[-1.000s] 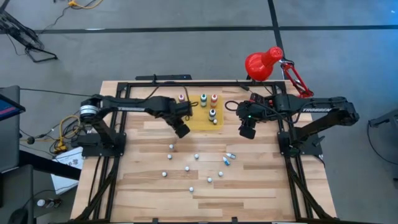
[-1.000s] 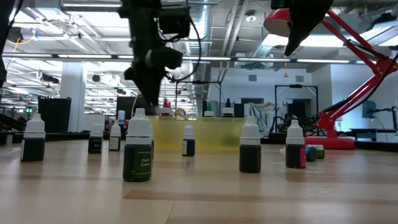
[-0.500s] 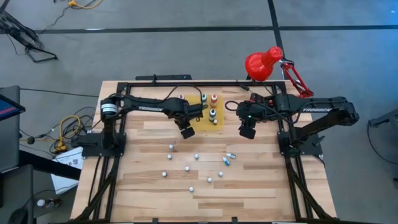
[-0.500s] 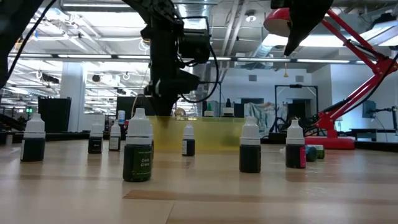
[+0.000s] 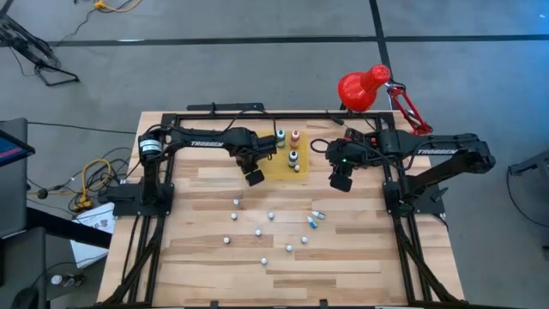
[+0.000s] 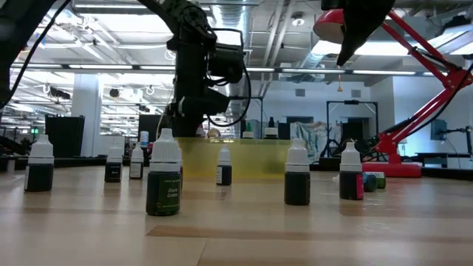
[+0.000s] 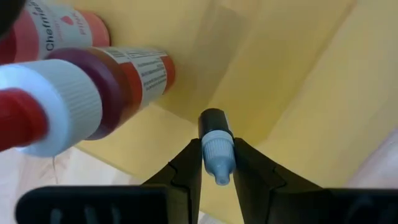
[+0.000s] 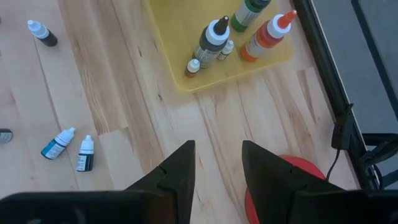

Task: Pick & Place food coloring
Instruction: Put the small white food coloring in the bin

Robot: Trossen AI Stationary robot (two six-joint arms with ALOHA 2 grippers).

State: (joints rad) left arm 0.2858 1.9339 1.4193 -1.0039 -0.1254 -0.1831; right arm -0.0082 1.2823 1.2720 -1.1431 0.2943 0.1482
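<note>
My left gripper [image 7: 217,167] points down over the left part of the yellow tray [image 5: 276,172] and is shut on a tiny dark food coloring bottle [image 7: 215,134] with a whitish cap. Beside it in the tray stand a pink bottle [image 7: 68,31] and a red one [image 7: 134,71]. More bottles stand upright in the tray: green [image 5: 280,137], orange [image 5: 295,137] and dark [image 5: 292,157]. Several small bottles [image 5: 257,233] are strewn over the wooden table nearer the front. My right gripper [image 5: 341,182] hangs open to the right of the tray, with nothing between its fingers [image 8: 180,168]. My left gripper pinches the tiny bottle between its two fingers, which sit on either side of the whitish cap [image 7: 217,155]. The fingers come from above, pointing down. The bottle is upright, cap up, its dark body [image 7: 212,119] reaching below the fingertips over the tray; I cannot tell whether its base touches the tray.
A red desk lamp [image 5: 364,86] stands at the far right corner. A black frame [image 5: 257,116] runs along the table's far edge and sides. Two bottles [image 5: 316,218] lie on their sides right of the middle. In the low view a dark green bottle [image 6: 164,177] stands closest.
My left gripper, shut on the tiny bottle, has moved down toward the left part of the yellow tray and a little toward the table's right, rolling somewhat about its own axis. The arm now covers the pink bottle in the high view.
</note>
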